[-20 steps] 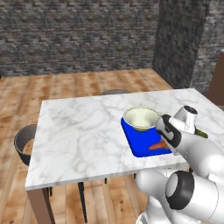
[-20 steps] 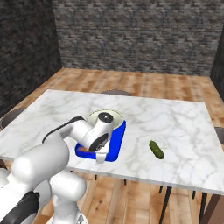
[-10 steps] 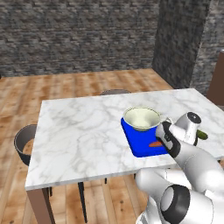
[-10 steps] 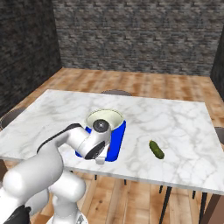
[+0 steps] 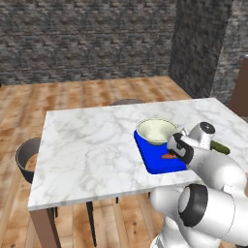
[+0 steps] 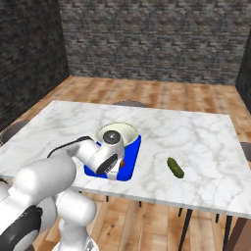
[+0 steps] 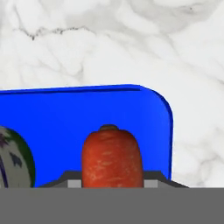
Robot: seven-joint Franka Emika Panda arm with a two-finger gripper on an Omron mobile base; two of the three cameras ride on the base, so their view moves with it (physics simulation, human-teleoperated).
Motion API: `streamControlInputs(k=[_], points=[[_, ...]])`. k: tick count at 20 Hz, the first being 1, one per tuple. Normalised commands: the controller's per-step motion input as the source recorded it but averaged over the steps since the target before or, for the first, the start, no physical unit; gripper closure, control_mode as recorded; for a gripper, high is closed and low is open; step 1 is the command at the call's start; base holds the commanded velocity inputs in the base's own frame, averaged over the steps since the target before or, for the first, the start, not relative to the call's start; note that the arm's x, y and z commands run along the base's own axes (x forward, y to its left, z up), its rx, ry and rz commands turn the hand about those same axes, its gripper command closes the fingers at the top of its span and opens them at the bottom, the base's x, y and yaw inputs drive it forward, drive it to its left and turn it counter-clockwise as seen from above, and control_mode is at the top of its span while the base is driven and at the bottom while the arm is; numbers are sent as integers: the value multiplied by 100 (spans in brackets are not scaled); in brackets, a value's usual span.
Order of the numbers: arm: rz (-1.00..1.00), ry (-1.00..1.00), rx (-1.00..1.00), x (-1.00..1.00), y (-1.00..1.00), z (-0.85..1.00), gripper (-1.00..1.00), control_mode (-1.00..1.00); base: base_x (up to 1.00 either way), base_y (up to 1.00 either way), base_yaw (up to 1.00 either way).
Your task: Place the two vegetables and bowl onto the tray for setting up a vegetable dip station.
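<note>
Carrot (image 7: 112, 157) sits between the gripper (image 5: 175, 154) fingers, clamped, just over the blue tray (image 5: 155, 156) near its corner. On the tray, beside the carrot, stands the cream bowl (image 5: 156, 131). The cucumber (image 6: 175, 167) lies on the marble table (image 6: 196, 142), well apart from the tray.

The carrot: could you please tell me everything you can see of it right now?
The carrot is short, stubby and orange-red, with a finely mottled skin and a darker rounded tip. It sits between the fingers of the gripper, which is shut on it, directly over the blue tray near a rounded corner. Whether it already rests on the tray cannot be told. The bowl stands at the tray's other end.
</note>
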Motion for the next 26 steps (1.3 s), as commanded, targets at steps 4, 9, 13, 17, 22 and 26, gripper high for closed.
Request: streamControlInputs(k=[4,9,13,17,22,26], points=[[0,-1,0,31,0,-17,100,-100,0,0,0],[0,0,-1,26,0,-21,100,-100,0,0,0],[0,-3,-2,19,0,-18,100,-100,0,0,0],[0,-6,-1,14,0,-15,100,-100,0,0,0],[0,0,0,2,0,-2,-100,-100,0,0,0],[0,0,0,0,0,0,-100,-100,0,0,0]])
